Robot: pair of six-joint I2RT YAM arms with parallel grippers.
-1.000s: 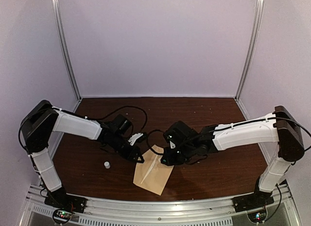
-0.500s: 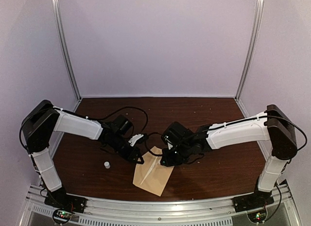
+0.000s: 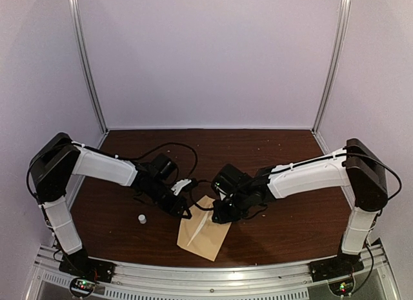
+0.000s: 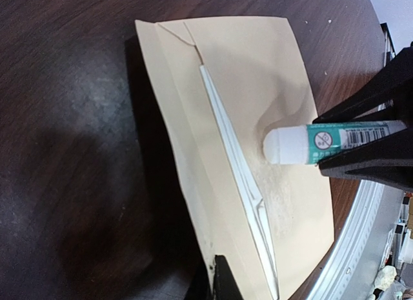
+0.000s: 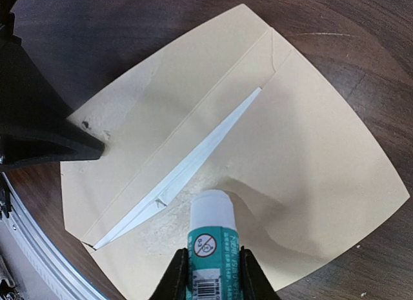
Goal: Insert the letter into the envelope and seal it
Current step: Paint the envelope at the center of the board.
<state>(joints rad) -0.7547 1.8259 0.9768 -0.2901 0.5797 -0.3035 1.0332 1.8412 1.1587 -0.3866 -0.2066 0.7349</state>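
Observation:
The tan envelope (image 3: 201,235) lies flat near the table's front edge, its flap open. The letter (image 5: 193,159) is tucked inside, and only its white edge shows along the mouth (image 4: 240,174). My right gripper (image 5: 210,271) is shut on a teal glue stick (image 5: 210,217), whose white tip presses on the envelope (image 5: 310,151) just beside the mouth. My left gripper (image 4: 222,282) is shut, its black tip resting on the envelope's flap side (image 4: 187,119). In the top view the left gripper (image 3: 182,211) and the right gripper (image 3: 218,215) meet over the envelope's far end.
A small white cap (image 3: 142,218) stands on the dark wooden table (image 3: 290,222) left of the envelope. Black cables loop behind both wrists. The metal rail (image 3: 213,274) of the table's near edge runs just below the envelope.
My right arm has lowered the glue stick toward the envelope. The left arm and the envelope have stayed put.

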